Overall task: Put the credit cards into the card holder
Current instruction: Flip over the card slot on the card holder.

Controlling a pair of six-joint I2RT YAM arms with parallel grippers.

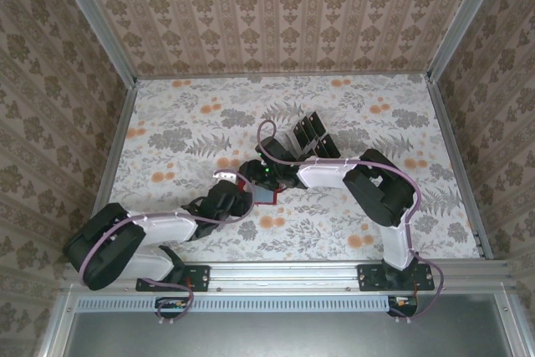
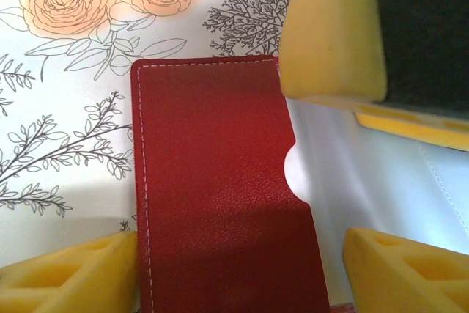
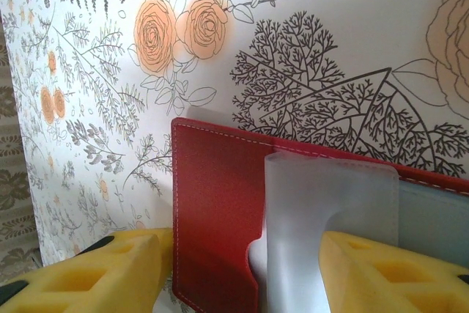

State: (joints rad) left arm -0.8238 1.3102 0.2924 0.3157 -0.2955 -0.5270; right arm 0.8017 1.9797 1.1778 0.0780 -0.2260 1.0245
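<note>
Centrally on the counter [image 1: 167,114] lies the card holder [image 2: 220,196]; we see the left pincer [image 2: 242,254] and right pincer [image 3: 242,243] each standing apart astride its stitched edges, with bare counter toward nine o'clock.

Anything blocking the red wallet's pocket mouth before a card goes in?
Possibly. A frosted translucent plastic sheet stands upright at the notched pocket edge of the red leather-like folding wallet, between the fingers of the right pincer. Whether it is the wallet's own flap or a card, I cannot tell.
</note>
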